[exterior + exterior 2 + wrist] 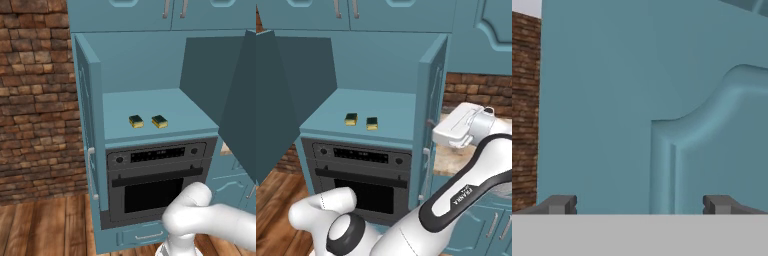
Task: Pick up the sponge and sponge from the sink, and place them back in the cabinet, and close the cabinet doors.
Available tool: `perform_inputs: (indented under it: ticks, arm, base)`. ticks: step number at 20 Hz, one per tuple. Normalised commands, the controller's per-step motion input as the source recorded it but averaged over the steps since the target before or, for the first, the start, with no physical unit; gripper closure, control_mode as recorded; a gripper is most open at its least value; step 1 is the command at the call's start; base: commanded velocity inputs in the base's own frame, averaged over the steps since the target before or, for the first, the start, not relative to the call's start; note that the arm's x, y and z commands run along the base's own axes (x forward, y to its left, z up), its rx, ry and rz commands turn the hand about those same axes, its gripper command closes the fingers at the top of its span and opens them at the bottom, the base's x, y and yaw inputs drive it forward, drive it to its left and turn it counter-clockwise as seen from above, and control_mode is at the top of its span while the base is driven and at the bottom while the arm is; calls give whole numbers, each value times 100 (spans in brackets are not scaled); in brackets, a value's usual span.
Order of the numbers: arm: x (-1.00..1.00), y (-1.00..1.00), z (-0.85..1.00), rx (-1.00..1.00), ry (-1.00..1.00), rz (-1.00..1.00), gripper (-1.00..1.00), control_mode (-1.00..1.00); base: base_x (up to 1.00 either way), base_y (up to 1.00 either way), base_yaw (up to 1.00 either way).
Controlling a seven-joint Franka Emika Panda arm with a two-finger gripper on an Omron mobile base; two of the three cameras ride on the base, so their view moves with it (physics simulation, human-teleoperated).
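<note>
We are counting two sponges (pixel 136 121) (pixel 159 121) lying side by side, apart, on the cabinet (pixel 150 65) shelf above one oven (pixel 157 182). Two doors (pixel 89 125) (pixel 239 100) are standing open. Our fingers (pixel 562 204) are spread apart, empty, facing a door panel.

Two small rectangular yellow sponges with dark green tops, the left one (pixel 136 121) and the right one (pixel 159 121), are laid flat side by side, slightly apart, on the wide shelf of the tall teal-blue cabinet (pixel 150 107), above its black oven. Both teal cabinet doors, the left door (pixel 90 125) and the right door (pixel 432 115), are swung open.
</note>
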Motion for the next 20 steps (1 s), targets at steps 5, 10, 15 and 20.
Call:
perform_inputs:
  ticks: [5,10,15,20]
  arm:
    - [20,8,-8,0,0,0,-100,-100]
    - [7,23,-5,0,0,0,-100,-100]
    - [6,30,-1,0,0,-1,-100,-100]
    - [5,40,0,0,0,-3,-100,-100]
  base:
    - [0,0,0]
    - [0,0,0]
    - [0,0,0]
    - [0,0,0]
